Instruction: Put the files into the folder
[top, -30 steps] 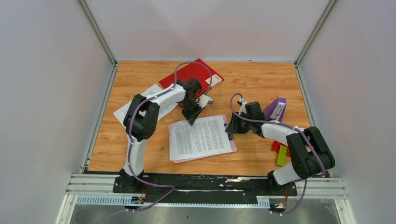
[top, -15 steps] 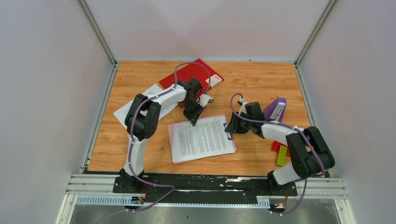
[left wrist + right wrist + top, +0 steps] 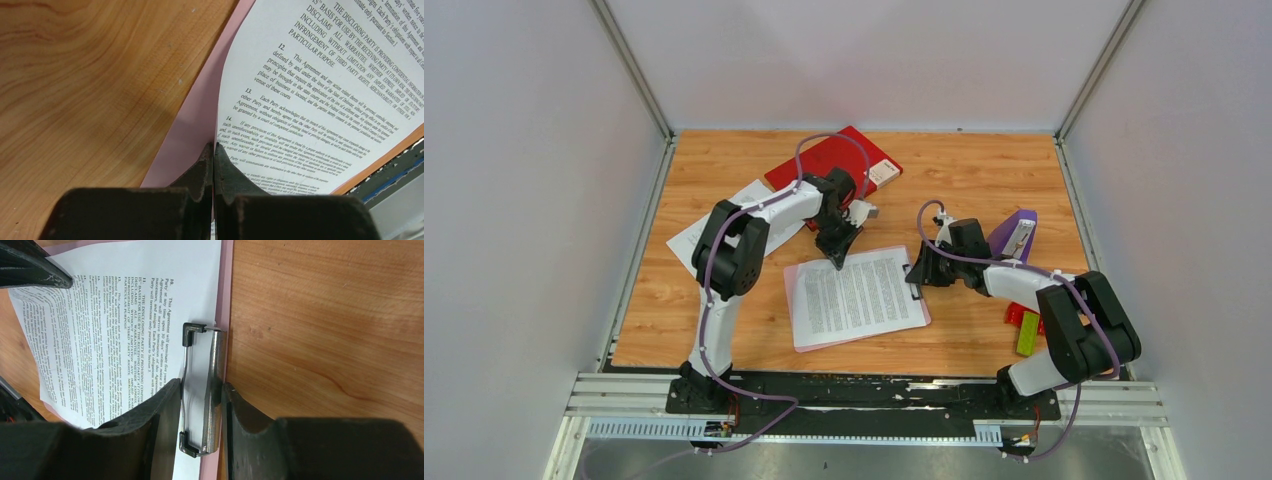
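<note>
White printed files [image 3: 859, 295] lie on the pink clipboard [image 3: 185, 135] at mid-table, their far edge lifted left of the middle. My left gripper [image 3: 214, 150] is closed tight on that edge, fingertips meeting with the paper pinched between them. My right gripper [image 3: 201, 386] is set narrow across the metal clip [image 3: 215, 360] at the board's right end, one finger touching each side. The folder [image 3: 834, 158] lies flat, red face up, at the far side of the wooden table [image 3: 984, 180], behind my left arm and apart from the files. One loose sheet [image 3: 686, 242] lies to the left, partly under that arm.
</note>
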Available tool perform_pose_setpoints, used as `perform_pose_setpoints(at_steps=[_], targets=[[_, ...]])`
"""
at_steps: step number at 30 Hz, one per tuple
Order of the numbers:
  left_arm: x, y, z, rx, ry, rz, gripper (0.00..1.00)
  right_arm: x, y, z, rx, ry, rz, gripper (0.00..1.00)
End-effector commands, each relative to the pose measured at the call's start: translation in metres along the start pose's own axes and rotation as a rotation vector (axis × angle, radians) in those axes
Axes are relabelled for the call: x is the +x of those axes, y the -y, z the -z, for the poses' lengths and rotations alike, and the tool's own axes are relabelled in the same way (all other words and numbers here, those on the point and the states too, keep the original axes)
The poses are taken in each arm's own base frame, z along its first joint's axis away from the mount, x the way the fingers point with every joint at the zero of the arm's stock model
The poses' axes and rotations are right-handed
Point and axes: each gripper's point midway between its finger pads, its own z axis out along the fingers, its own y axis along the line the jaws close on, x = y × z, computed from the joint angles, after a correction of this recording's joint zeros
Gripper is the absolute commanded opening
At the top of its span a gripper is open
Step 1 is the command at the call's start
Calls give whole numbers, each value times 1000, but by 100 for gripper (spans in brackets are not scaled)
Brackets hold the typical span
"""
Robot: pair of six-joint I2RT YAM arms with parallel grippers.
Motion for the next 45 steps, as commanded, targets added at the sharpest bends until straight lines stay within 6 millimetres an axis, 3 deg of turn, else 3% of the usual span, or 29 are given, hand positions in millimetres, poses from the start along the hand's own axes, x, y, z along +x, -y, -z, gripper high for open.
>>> perform_pose_setpoints(at_steps=[1,37,45], targets=[[-7,-7,3,-24,44,25,0,38,19,-1,64,-110,-55,0],[12,-7,-4,-23,17,118,0,37,20,0,75,-102,-53,0],[3,-4,-5,-4,48,103,0,37,20,0,71,-102,-53,0]])
